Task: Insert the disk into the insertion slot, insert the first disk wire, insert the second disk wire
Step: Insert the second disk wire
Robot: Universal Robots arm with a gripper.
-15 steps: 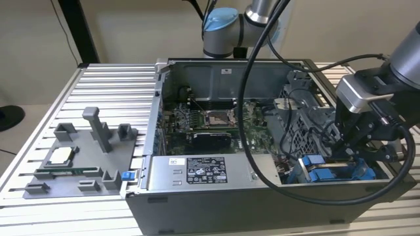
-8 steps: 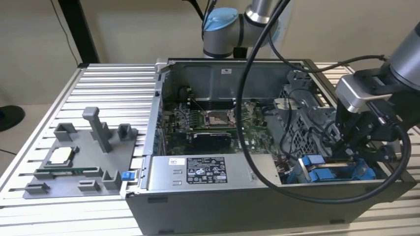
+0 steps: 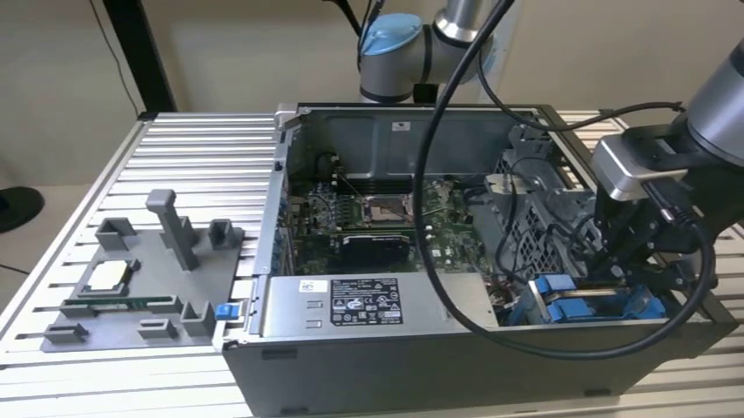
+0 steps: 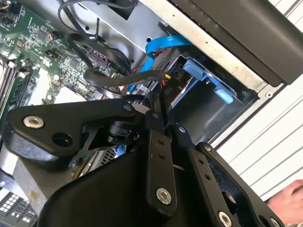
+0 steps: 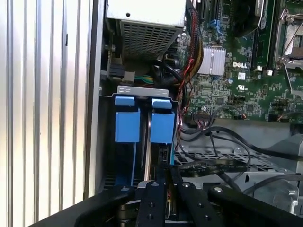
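We keep the claw (image 4: pixel 158 101) clenched on the black wire plug (image 4: pixel 166 85) (thin grip), lining it squarely with the disk (image 5: pixel 151 156) seated in the slot (image 5: pixel 142 113).

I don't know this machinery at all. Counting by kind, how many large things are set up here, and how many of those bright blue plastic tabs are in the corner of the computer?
Open computer case: 1
Grey parts tray: 1
Robot arm: 1
Blue tabs, side by side in the first wrist view: 2
Total: 5
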